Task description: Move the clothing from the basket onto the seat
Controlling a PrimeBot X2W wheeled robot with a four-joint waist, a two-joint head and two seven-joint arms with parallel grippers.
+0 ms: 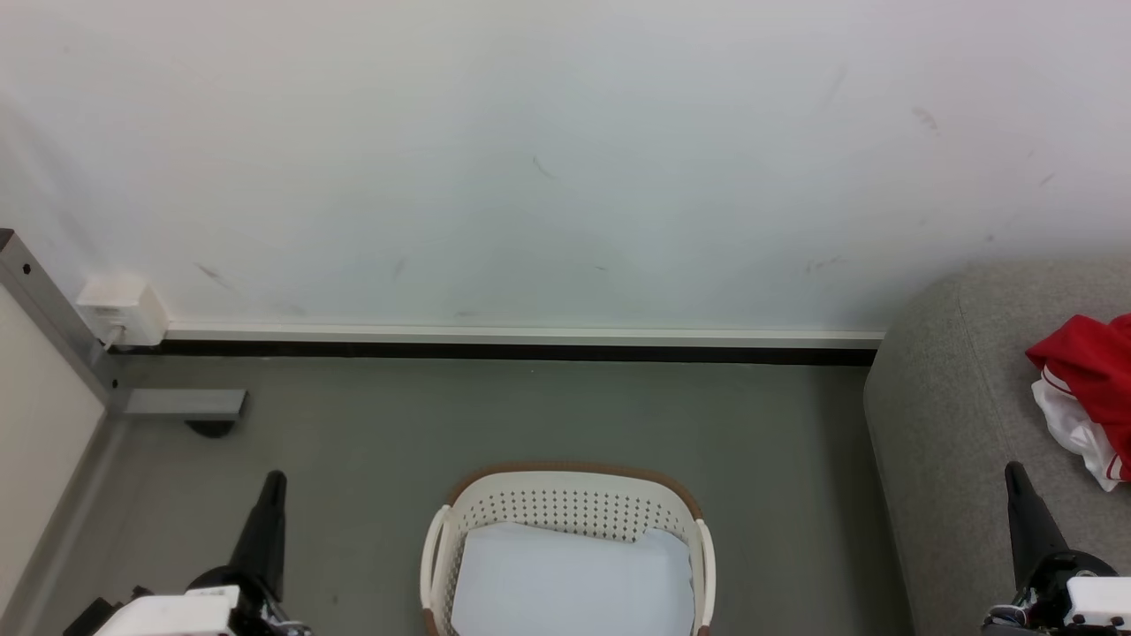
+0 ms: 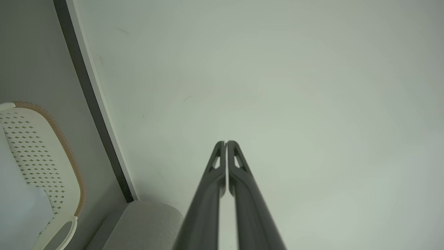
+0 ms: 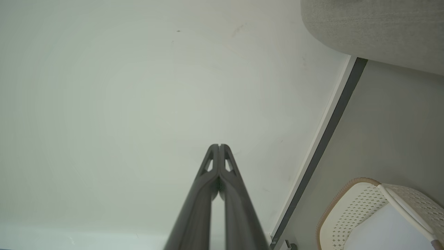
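head view catches clothing (image 1: 1092, 364) lying on seat (image 1: 954, 424).

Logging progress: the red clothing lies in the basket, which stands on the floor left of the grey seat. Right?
No. The head view shows the clothing lying on the seat, not in the basket, which does stand on the floor left of the seat.

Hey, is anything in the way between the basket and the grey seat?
Nothing visible. Just floor lies between the basket and the seat on the robot's right. The red clothing already lies on the seat, and the basket holds a pale sheet.
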